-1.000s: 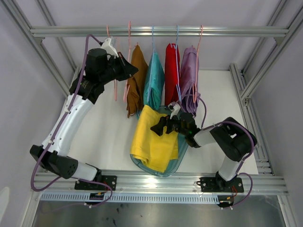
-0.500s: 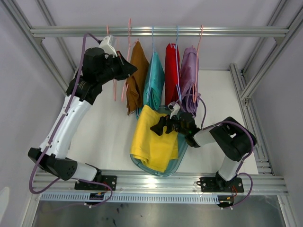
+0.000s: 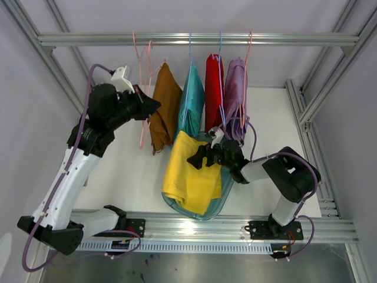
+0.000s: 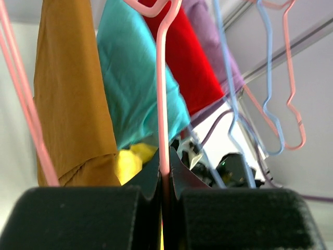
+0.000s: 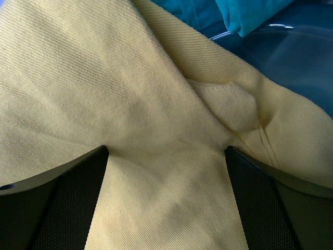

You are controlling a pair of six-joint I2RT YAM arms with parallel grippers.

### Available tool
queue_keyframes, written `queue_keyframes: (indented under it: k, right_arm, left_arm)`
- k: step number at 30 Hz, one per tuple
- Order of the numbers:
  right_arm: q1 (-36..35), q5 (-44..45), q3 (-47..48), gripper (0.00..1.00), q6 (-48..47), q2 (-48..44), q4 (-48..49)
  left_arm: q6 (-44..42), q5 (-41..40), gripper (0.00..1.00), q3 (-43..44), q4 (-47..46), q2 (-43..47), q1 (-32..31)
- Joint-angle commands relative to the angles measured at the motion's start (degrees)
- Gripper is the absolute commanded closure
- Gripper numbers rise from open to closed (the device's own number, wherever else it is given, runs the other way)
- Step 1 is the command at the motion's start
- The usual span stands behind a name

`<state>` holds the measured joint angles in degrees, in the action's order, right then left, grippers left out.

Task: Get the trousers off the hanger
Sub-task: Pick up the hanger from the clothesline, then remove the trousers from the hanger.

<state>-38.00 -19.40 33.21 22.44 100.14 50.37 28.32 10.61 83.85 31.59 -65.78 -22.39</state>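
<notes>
Currently left hand (image 3: 152, 107) clamped on a thin pink hanger (image 4: 162, 104).
I see my right hand (image 3: 197, 158) apart over soft yellow trousers (image 3: 189, 180).

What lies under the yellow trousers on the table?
A translucent blue tray; only its rim shows around the yellow trousers. Whether anything else lies beneath is hidden by the cloth.

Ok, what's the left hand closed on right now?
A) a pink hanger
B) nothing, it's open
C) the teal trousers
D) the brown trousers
A: the left wrist view shows the left hand shut, pinching the wire of a pink hanger, with no cloth in its grip.
</notes>
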Motion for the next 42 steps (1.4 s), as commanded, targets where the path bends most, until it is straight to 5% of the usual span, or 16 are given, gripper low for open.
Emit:
queue_keyframes:
  k: [1,13,18,24,42]
  right_arm:
    - [-1.5,2.7,-1.2,0.01,0.6,0.0,-13.1]
    - [-8.0,15.6,1.6,0.0,-1.0,-13.0,-29.3]
    - [-14.9,28.2,5.4,0.0,-1.3,-22.0,-40.9]
    - [-23.7,37.3,9.7,0.01,-1.7,-28.8,-43.3]
    - [-31.4,45.3,24.3,0.01,-16.9,-12.2,-31.0]
  left_arm:
    - [-3.3,-1.3,1.0,-2.8,-11.6,5.8,-0.5]
    - [-5.0,-3.4,1.0,-16.2,-11.6,13.6,-0.5]
    - [-5.3,-2.3,0.99,-21.2,-13.2,14.7,-0.4]
    - [-4.9,-0.4,1.0,-24.2,-14.2,13.6,-0.4]
    - [-2.4,4.5,1.0,-24.9,-14.9,11.3,2.2]
